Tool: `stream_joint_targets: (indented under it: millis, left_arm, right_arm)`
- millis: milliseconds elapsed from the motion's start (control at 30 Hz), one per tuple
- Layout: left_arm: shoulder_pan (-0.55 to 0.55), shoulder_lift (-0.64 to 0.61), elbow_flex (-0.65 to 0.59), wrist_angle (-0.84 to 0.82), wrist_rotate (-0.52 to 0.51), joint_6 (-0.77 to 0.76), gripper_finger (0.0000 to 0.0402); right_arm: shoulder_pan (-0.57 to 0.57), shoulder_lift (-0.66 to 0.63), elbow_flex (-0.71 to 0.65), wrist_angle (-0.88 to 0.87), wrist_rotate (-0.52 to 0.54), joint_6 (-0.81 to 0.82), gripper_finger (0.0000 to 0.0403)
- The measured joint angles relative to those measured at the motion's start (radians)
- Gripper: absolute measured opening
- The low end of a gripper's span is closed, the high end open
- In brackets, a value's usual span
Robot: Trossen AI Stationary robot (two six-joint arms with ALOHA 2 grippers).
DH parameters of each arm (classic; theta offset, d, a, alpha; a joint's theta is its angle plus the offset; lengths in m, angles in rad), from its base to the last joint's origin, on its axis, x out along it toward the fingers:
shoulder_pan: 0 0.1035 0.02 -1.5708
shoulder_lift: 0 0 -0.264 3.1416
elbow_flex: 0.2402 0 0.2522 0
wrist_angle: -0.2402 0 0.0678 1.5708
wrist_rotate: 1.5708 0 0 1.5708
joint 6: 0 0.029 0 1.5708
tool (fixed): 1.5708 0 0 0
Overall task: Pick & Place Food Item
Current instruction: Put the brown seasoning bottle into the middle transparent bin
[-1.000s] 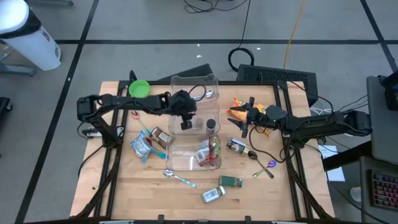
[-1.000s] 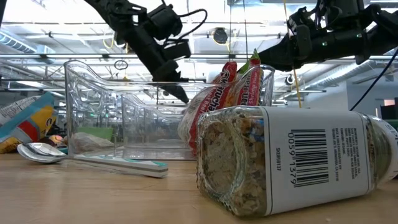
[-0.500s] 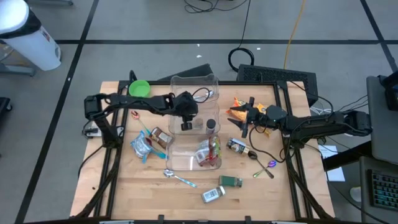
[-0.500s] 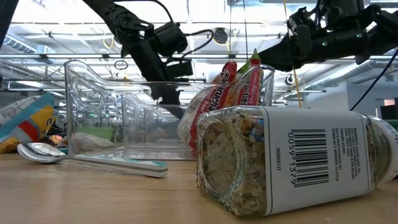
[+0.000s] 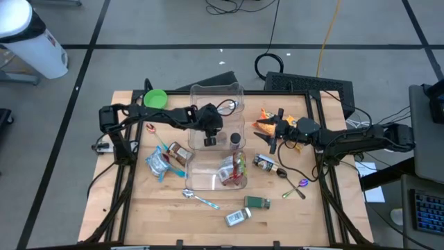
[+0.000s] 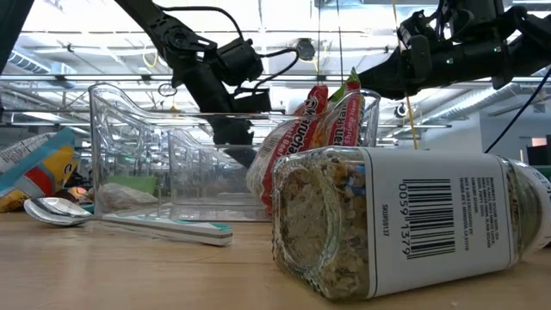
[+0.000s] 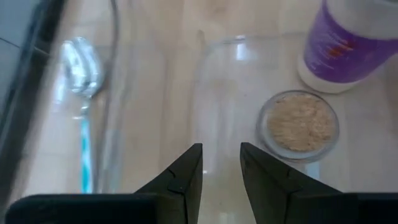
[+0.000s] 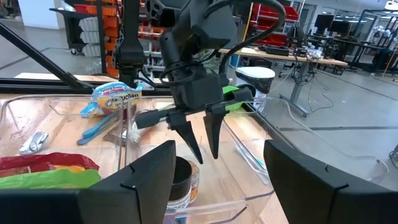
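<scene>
A clear bin (image 5: 216,104) stands at the table's middle, with a second one (image 5: 216,170) just nearer. In the far bin stand a small jar of tan granules (image 7: 298,122) and a purple-labelled bottle (image 7: 351,37). My left gripper (image 5: 209,140) hangs inside this bin, slanting down, just left of the jar. Its fingers (image 7: 221,171) stand a little apart, open, with only the bin's floor between them. The right wrist view shows it from the front (image 8: 202,137). My right gripper (image 5: 274,130) waits level and open at the right, above an orange snack bag (image 5: 266,125).
The near bin holds a red snack packet (image 5: 236,169). A teal-handled spoon (image 7: 82,68) lies outside the bin's wall. Around the bins lie a green bowl (image 5: 155,98), a blue bag (image 5: 159,163), spoons (image 5: 198,198) and several jars (image 5: 238,217), one big in the low view (image 6: 405,228).
My left gripper has sunk into the far bin, toward its floor beside the small jar, and has edged slightly toward the table's right. Its tips now show behind the bin's wall in the low view.
</scene>
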Motion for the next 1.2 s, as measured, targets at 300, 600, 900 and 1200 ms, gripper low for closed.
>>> stream_joint_targets:
  millis: [300, 600, 900, 1200]
  left_arm:
    - [0.0, 0.0, 0.0, 0.003, 0.132, -0.008, 0.0115]
    - [-0.002, 0.0, 0.0, 0.008, 0.203, -0.017, 0.0115]
    - [-0.003, 0.0, 0.0, 0.008, 0.257, -0.02, 0.0115]
    - [-0.003, -0.003, 0.0, -0.006, 0.238, -0.022, 0.0115]
  right_arm:
    - [0.0, 0.0, 0.0, -0.002, 0.0, 0.0, 0.024]
    - [0.0, 0.0, -0.001, -0.004, 0.0, 0.0, 0.024]
    - [0.0, 0.0, -0.001, -0.007, 0.0, 0.0, 0.024]
    - [0.0, 0.0, -0.001, -0.025, 0.0, 0.01, 0.024]
